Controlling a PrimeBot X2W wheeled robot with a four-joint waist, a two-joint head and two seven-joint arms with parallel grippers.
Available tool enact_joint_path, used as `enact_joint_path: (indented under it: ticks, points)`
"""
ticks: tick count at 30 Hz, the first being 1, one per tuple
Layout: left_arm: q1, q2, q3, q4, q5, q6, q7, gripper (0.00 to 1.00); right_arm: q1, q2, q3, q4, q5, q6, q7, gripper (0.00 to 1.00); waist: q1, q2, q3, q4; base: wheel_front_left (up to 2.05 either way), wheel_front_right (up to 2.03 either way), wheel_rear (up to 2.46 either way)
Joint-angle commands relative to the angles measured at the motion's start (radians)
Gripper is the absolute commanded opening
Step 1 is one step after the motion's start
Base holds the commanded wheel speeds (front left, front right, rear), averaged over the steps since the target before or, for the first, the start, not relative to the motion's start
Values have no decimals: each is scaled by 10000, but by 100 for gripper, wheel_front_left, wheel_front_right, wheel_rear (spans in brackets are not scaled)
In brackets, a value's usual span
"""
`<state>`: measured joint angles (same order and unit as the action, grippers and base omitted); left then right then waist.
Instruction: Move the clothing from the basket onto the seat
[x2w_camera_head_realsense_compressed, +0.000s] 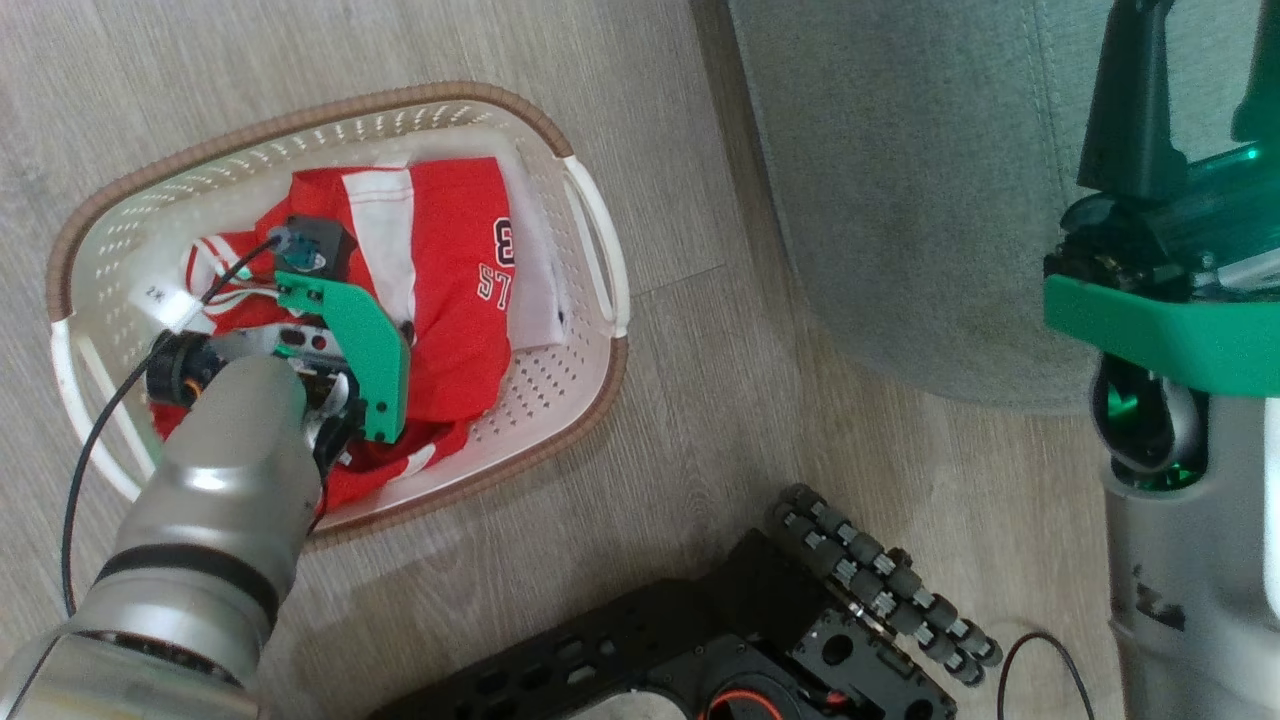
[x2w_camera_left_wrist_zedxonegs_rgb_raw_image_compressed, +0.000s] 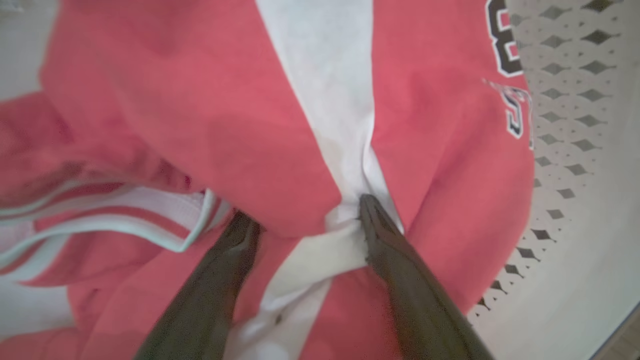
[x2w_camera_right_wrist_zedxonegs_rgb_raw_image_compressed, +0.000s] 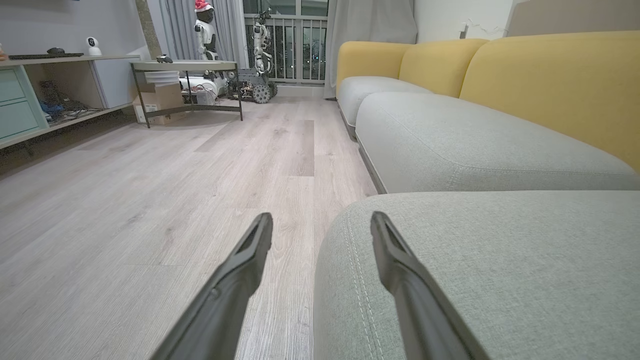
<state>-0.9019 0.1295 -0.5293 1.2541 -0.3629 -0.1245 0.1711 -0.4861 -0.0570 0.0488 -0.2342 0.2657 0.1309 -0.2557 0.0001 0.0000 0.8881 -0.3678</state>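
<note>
- Left forearm (x2w_camera_head_realsense_compressed: 215, 470), silver, closest to the head camera at lower left, reaching down into the basket (x2w_camera_head_realsense_compressed: 560, 400).
- Basket on the wood floor (x2w_camera_head_realsense_compressed: 700, 400), cream perforated walls, brown braided rim, white handle on the side facing the seat.
- Clothing (x2w_camera_head_realsense_compressed: 440, 290) all inside the basket: red mesh, white stripes, black number print (x2w_camera_head_realsense_compressed: 500, 260) toward the basket's right side. White cloth edge shows under it by the right wall.
- Left gripper (x2w_camera_left_wrist_zedxonegs_rgb_raw_image_compressed: 306, 210): jaws spread wide, both fingertips down in the red cloth, a fold of the white stripe (x2w_camera_left_wrist_zedxonegs_rgb_raw_image_compressed: 330, 100) lying between them, not pinched. Basket wall at the right of the wrist view.
- Black wheeled base (x2w_camera_head_realsense_compressed: 880, 580) at bottom centre, roller wheel on its corner.
- Seat (x2w_camera_head_realsense_compressed: 900, 200), grey-green cushion, right of the basket, apart from it; no clothing on it.
- Right gripper (x2w_camera_right_wrist_zedxonegs_rgb_raw_image_compressed: 321, 222): wide, empty, up by the seat's rounded corner, one finger over the floor, the other over the cushion edge.
- Yellow backrests (x2w_camera_right_wrist_zedxonegs_rgb_raw_image_compressed: 550, 80) behind the cushions.
</note>
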Motion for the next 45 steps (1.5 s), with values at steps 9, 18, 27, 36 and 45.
enact_joint_path:
  ticks: [9,18,27,36,45]
  points:
    - [282,334,-639,-579,-739,-61,191,0,21,68,186,-265,59,-2,-61,100,-1,0,-59,88,0,0,0]
    - [501,360,-1485,-1207,-1674,-61,-31,0,-4,68,210,-81,-44,-2,-61,100,-1,0,-694,314,0,0,0]
    - [880,251,-2701,-1986,-2427,-61,-901,0,333,68,102,214,-365,-2,-61,100,-1,0,-2091,821,0,0,0]
    - [1376,64,-3902,-2881,-3266,-61,-2262,0,1270,60,136,725,-925,-2,-61,100,-1,0,-4119,1631,0,0,0]
    - [1873,-26,-4179,-3461,-3664,-61,-3647,0,2315,-223,92,1129,-907,-2,-61,100,-1,0,-5887,2286,0,0,0]
